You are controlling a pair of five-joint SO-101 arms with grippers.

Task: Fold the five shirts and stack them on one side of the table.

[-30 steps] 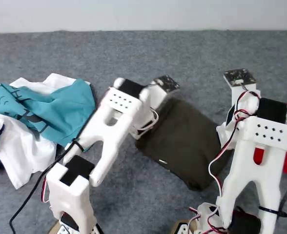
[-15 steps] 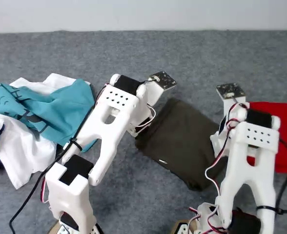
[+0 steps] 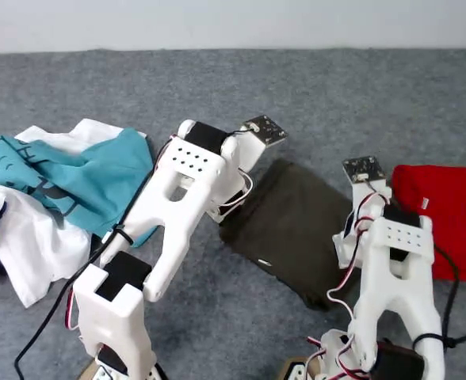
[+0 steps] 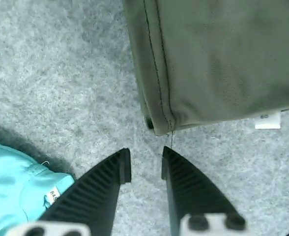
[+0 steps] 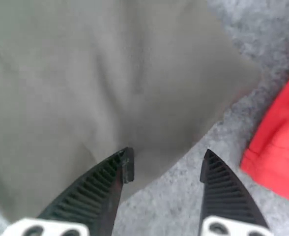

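A folded dark olive shirt point(image 3: 296, 226) lies in the middle of the table, with a folded red shirt point(image 3: 443, 214) to its right. At the left, a crumpled teal shirt point(image 3: 82, 178) rests on a heap of white shirts point(image 3: 27, 237). My left gripper point(image 4: 145, 164) hovers just off the olive shirt's left corner point(image 4: 157, 125), open only narrowly and holding nothing. Beside it is the teal shirt's edge point(image 4: 12, 194). My right gripper point(image 5: 168, 160) is open wide above the olive shirt's right edge point(image 5: 110, 83), the red shirt point(image 5: 277, 147) next to it.
Grey carpet-like cloth point(image 3: 312, 95) covers the table, bare across the far half. The left arm point(image 3: 181, 198) reaches from the front over the gap between the teal and olive shirts. The right arm point(image 3: 391, 253) stands at the front right.
The right arm has swung left and lowered over the olive shirt, uncovering the red shirt. The left arm shifted slightly at first, then kept still.
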